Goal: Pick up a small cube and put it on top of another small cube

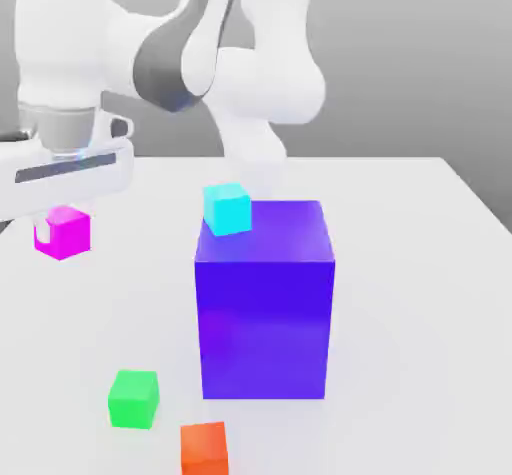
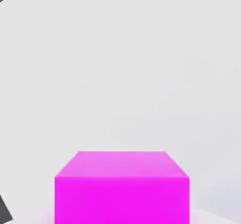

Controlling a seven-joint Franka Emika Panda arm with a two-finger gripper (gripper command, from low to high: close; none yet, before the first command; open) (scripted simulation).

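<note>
- Magenta cube [image 1: 66, 234]: at the exterior view's left, under the hand; cannot tell whether lifted clear of the table [image 1: 410, 313].
- Gripper [image 1: 58, 229]: clenched on the magenta cube.
- Big blue-purple block [image 1: 264, 313]: standing on the table.
- Cyan cube [image 1: 228, 209]: on top of the block.
- Green cube [image 1: 133, 400], orange cube [image 1: 204, 450]: on the table, near each other.

1. A smooth, pale white bench [image 1: 400, 333] carries the things.
2. A large blue-purple block [image 1: 264, 328] stands upright on it.
3. A small bright green cube [image 1: 133, 400] sits toward the exterior view's left, apart from the block.
4. A small orange-red cube [image 1: 204, 450] lies near the green one.
</note>
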